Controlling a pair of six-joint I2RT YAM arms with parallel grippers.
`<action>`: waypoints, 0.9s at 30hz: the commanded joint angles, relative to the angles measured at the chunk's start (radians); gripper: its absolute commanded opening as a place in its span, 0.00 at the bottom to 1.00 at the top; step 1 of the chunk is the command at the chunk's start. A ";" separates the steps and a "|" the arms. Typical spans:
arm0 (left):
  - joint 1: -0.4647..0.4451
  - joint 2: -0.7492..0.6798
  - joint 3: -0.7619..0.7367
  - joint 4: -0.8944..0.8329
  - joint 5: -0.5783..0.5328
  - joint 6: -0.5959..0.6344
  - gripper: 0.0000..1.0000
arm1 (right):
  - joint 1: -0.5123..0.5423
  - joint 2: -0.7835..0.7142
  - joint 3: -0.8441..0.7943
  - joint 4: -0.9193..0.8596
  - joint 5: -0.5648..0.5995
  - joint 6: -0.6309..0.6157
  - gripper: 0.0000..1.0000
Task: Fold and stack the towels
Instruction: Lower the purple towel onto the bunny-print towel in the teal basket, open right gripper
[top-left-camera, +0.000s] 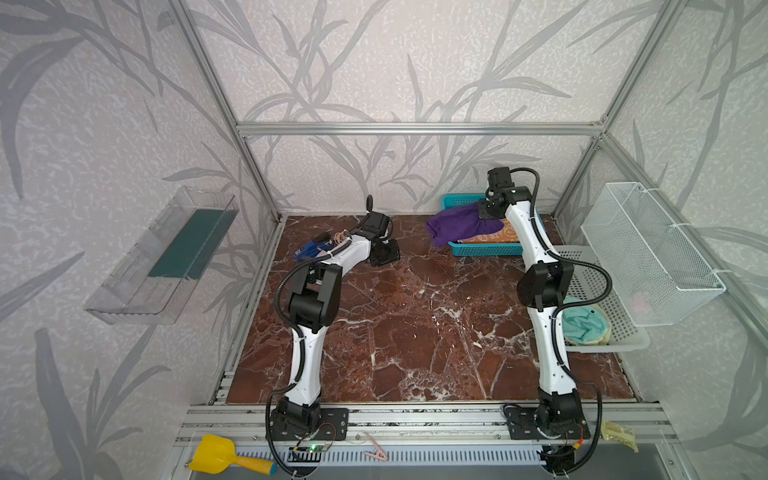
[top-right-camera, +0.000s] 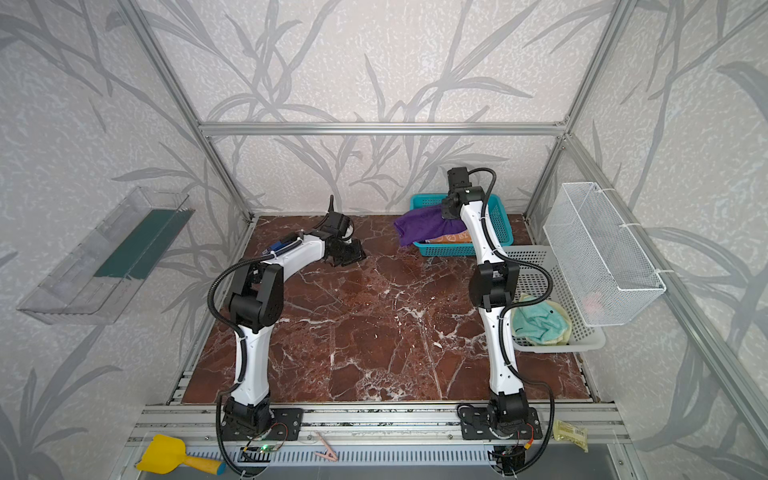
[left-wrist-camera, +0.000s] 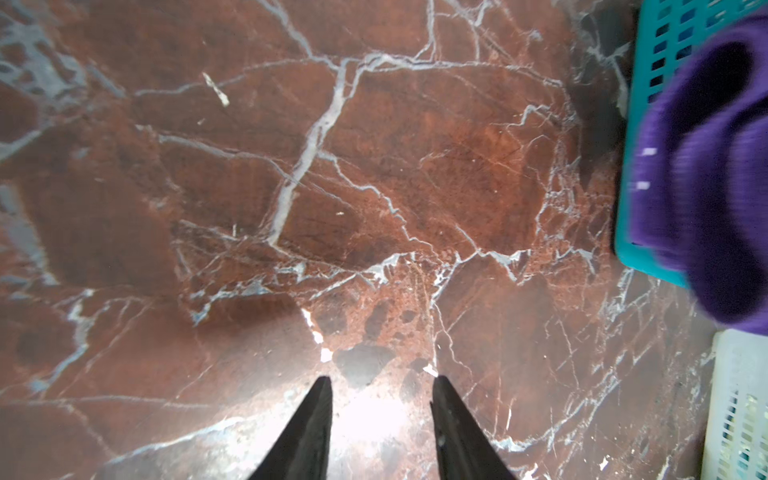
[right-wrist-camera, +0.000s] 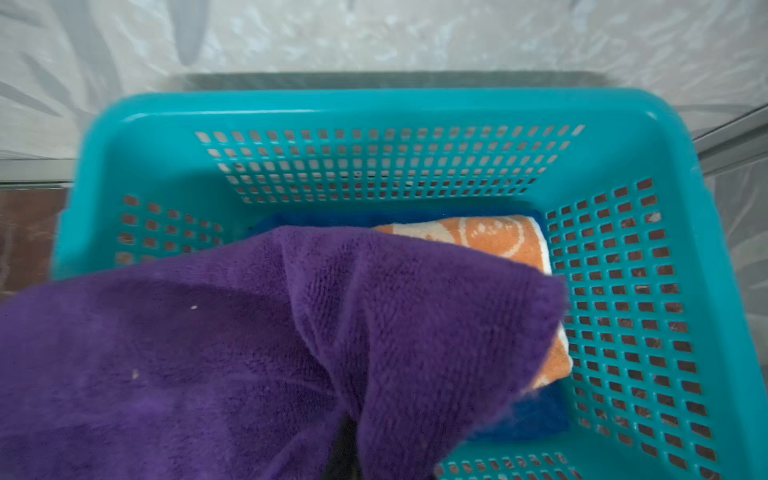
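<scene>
Four towels are in sight. Nearest, the yellow-and-teal towel (top-left-camera: 584, 326) lies crumpled in the white basket (top-left-camera: 606, 347) at the right edge of the desk (top-left-camera: 415, 324). Farther back, the left tool (left-wrist-camera: 380, 380) hangs over bare marble, its fingers partly apart with nothing between them. By the far wall the right tool (top-left-camera: 484, 218) is pinched tight on the purple towel (right-wrist-camera: 208, 353), which drapes over the rim of the teal basket (right-wrist-camera: 374, 112). Under it the orange towel (right-wrist-camera: 490, 239) lies folded on the blue towel (right-wrist-camera: 536, 415).
</scene>
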 joint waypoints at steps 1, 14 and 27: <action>-0.003 0.024 0.042 -0.031 0.003 -0.004 0.42 | -0.029 0.035 0.053 0.057 0.013 -0.056 0.00; -0.010 0.049 0.065 -0.037 0.003 -0.008 0.42 | -0.114 0.106 0.031 0.144 0.067 -0.055 0.00; -0.012 0.049 0.065 -0.040 0.003 -0.005 0.41 | -0.145 0.080 0.005 0.107 0.141 -0.005 0.54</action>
